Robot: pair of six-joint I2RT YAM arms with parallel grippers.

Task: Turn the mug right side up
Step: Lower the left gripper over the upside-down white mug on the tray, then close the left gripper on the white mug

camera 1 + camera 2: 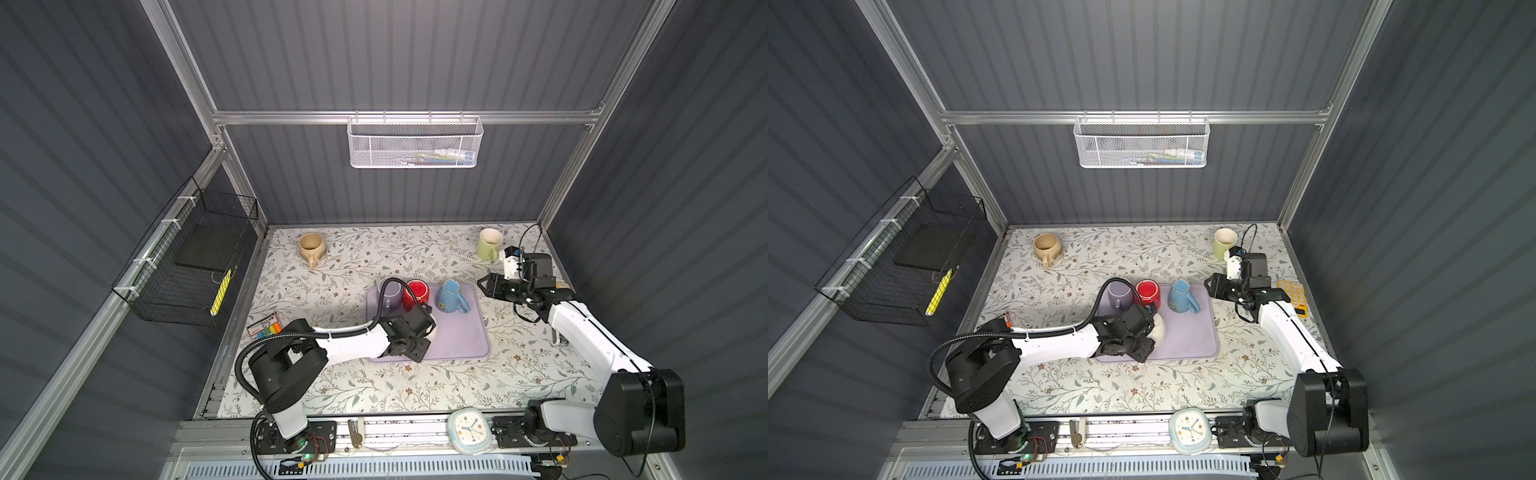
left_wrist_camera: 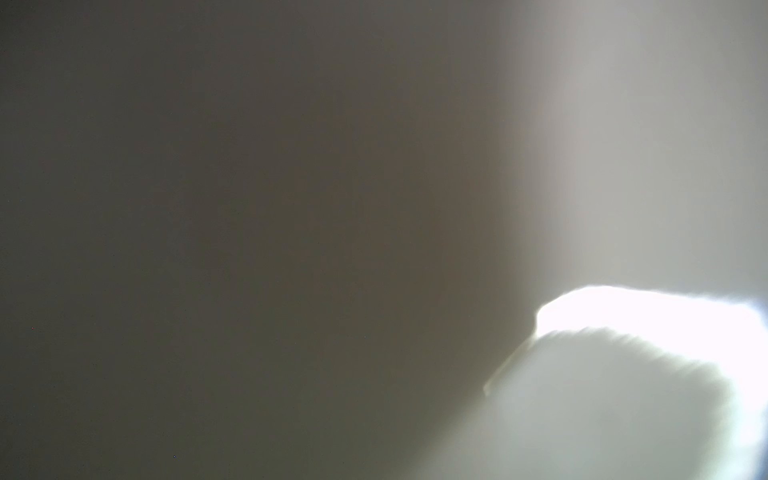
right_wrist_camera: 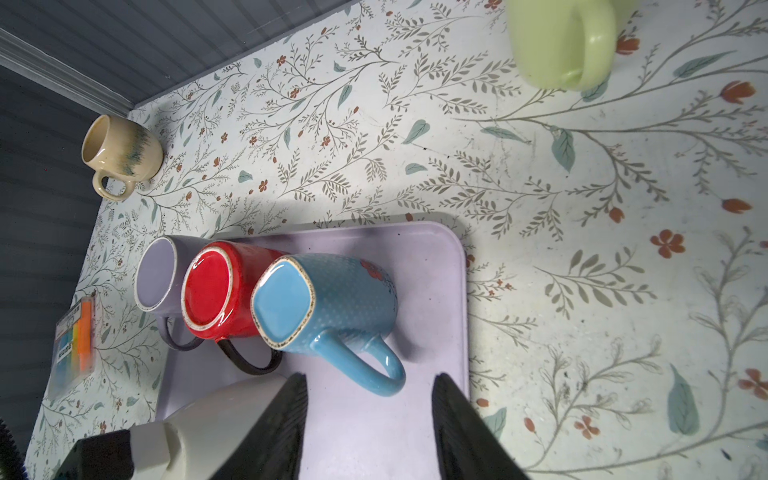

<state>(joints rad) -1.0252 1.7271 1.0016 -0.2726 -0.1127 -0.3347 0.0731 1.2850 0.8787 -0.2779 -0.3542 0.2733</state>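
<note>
White mug (image 1: 433, 327) sits at the purple tray's (image 1: 467, 336) near-left part, mostly hidden under the left gripper (image 1: 423, 333). Its axis and those jaws' state cannot be told. The tray's near-right part is bare. The right gripper (image 3: 370, 377) hangs off the tray's right edge, jaws apart, holding nothing.

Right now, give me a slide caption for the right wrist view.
Open right gripper faces lavender tray; purple mug, red mug, blue mug stand base-up in a row.

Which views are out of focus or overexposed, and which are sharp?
Left wrist view: almost all blur, with one blown-out white patch. Right wrist view: sharp on the blue mug, soft on the green mug. Both top views: evenly lit, sharp.
</note>
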